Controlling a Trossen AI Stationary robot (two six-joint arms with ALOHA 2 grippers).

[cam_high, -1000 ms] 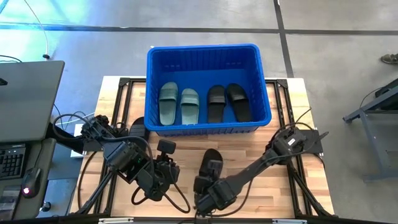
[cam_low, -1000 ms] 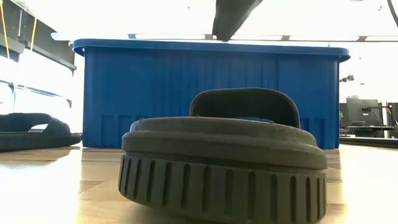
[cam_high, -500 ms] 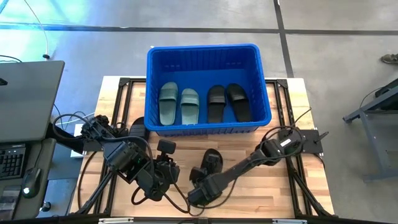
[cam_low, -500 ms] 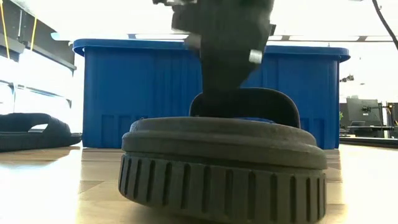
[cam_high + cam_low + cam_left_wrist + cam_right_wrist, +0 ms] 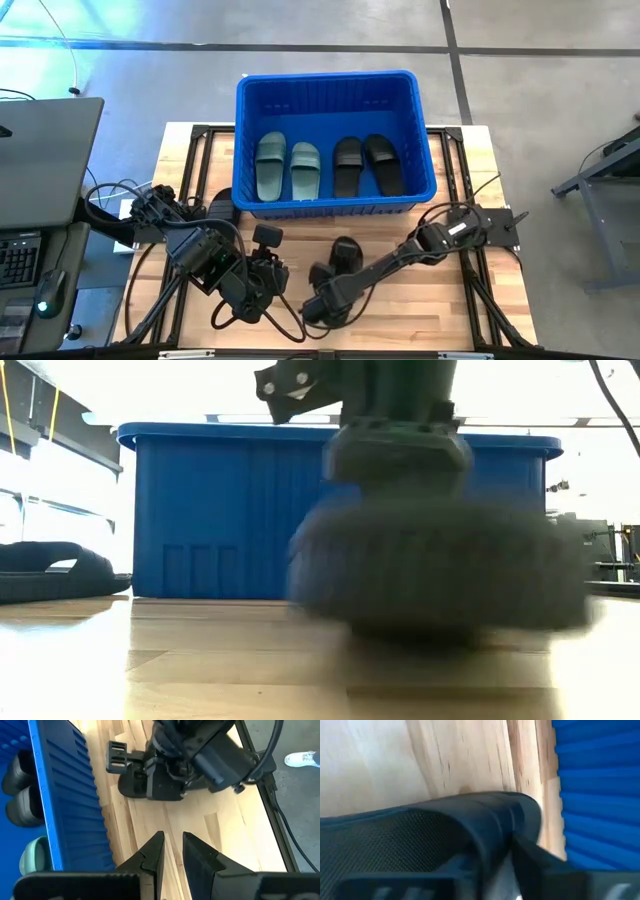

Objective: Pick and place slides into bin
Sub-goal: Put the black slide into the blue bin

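Observation:
The blue bin (image 5: 325, 76) stands at the table's far middle. It holds two green slides (image 5: 287, 167) and two black slides (image 5: 365, 164), lying flat on its floor. A black slide (image 5: 345, 252) is in front of the bin. My right gripper (image 5: 322, 298) is shut on it, and it shows blurred in the low view (image 5: 440, 575). Another black slide (image 5: 220, 203) lies sole down on the table left of the bin. My left gripper (image 5: 172, 852) waits near the front left, its fingers a narrow gap apart and empty. My right gripper comes at the black slide from above (image 5: 400, 420), pointing down. Its fingers are at the strap's edge (image 5: 520, 810), with one finger (image 5: 540, 865) beside it. The gripper hides the exact hold. The slide sits roughly level below the gripper, just clear of the table.
The bin's ribbed near wall (image 5: 230, 510) stands just behind the held slide. The left arm (image 5: 215, 260) lies close on its left. Black frame rails (image 5: 470, 270) run along the table's sides. There is bare wood at the front right.
My right gripper has gone down and a little toward the bin onto the black slide and taken hold of it. The slide, which lay flat on the table, has risen just off it and is moving.

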